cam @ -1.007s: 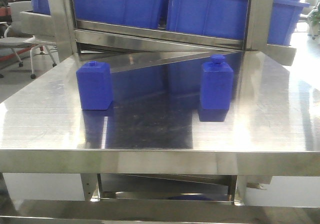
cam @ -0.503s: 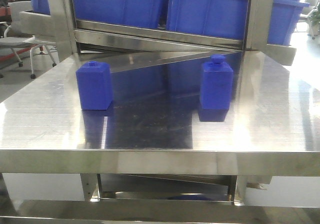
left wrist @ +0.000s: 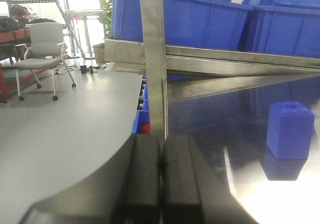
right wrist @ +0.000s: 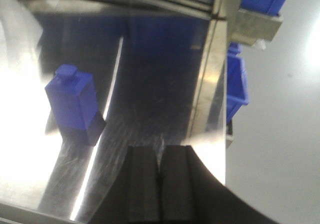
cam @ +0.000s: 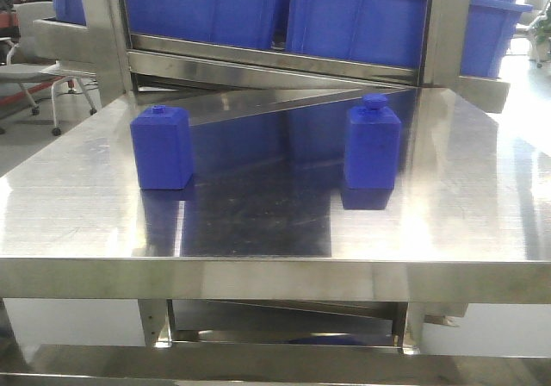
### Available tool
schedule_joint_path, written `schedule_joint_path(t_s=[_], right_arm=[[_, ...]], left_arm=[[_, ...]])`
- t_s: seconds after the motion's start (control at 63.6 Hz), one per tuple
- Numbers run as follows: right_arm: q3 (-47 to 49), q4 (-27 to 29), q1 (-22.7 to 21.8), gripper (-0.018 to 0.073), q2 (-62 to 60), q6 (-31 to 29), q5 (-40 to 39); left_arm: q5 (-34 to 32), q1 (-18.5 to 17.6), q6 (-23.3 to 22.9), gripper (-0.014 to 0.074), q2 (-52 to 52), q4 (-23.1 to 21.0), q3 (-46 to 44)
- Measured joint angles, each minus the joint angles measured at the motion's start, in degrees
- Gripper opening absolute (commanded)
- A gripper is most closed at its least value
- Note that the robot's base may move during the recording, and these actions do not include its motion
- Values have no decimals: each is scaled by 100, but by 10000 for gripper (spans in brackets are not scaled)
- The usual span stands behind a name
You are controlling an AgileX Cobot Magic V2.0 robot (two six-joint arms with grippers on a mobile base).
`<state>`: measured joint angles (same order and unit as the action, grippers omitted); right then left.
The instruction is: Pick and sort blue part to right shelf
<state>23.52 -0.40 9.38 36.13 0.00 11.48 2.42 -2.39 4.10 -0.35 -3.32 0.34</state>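
Since nothing has shifted in the front view over the last second, the pick hasn't started. The left blue part (cam: 161, 149) and right blue part (cam: 373, 149) stand upright on the table (cam: 258, 227), well apart, just short of the far shelf (cam: 258, 59) with its blue bins (cam: 362, 15). Left pincer (left wrist: 161, 169): fully closed, pads pressed together, empty. Right pincer (right wrist: 159, 181): same, closed on nothing. Neither touches a part. My read: one must open before approach.

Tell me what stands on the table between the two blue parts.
Nothing. In the exterior front-facing view, the steel table between the left blue part and the right blue part is bare; only dark reflections show on it.
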Motion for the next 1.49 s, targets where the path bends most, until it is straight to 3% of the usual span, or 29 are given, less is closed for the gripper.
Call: schedule_joint_path(t_s=[0.126,0.236,0.33,0.598,0.897,1.243,1.494], right_arm=[[315,-12,348,285,710,0,11],[756,-19,727,539,1382,145,310],[1171,-19,971,630,1924,447,663],[2892,-19,1275,622,3422,1621,2376],[5221,-19,1301,622,5341,1825,4486],[7334,-19,1357,622,6984,2320,5569],[7869,-8,1509,622,7572,2403,5752]], left_arm=[[0,0,0,134,0,0,0],[0,0,0,134,0,0,0],[0,0,0,134,0,0,0],[0,0,0,134,0,0,0],[0,0,0,134,0,0,0],[0,0,0,134,0,0,0],[0,0,0,134,0,0,0]])
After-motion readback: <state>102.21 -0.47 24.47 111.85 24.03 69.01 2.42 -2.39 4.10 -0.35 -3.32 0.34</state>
